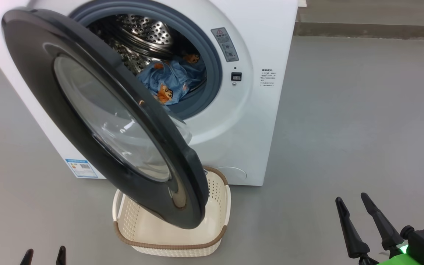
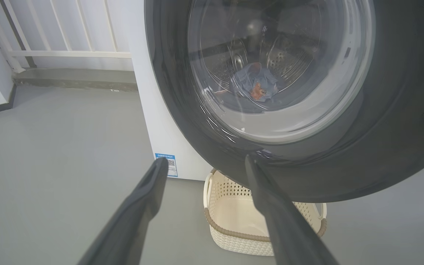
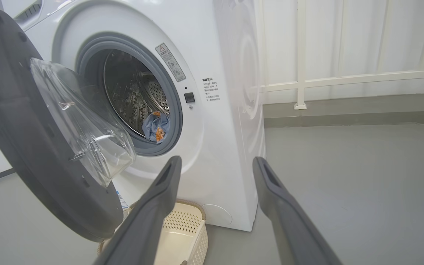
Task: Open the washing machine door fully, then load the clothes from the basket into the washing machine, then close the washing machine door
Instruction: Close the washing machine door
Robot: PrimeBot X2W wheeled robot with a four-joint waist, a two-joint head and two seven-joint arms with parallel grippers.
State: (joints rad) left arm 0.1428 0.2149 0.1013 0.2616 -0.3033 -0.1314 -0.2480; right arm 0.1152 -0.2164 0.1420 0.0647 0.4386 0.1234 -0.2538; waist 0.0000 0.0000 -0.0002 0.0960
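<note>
1. The step in hand is judged to be closing. The washing machine door [image 1: 105, 121] stands partly open, swung out above the basket [image 1: 171, 244].
2. The left gripper [image 1: 45, 252] and right gripper [image 1: 352, 198] are spread and empty, low and apart from the door.
3. A steady push on the black rim, not the glass, is advised until the door latches.
4. The clothes [image 1: 171, 79] are lodged in the drum [image 1: 142, 33] of the washing machine [image 1: 256, 110]. No garment is seen in the basket.

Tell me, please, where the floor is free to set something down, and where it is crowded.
Free: the grey floor right of the basket and washing machine, up to the right gripper; also the floor left of the door. Crowded: the door hangs over the basket, half covering the way to the clothes.
</note>
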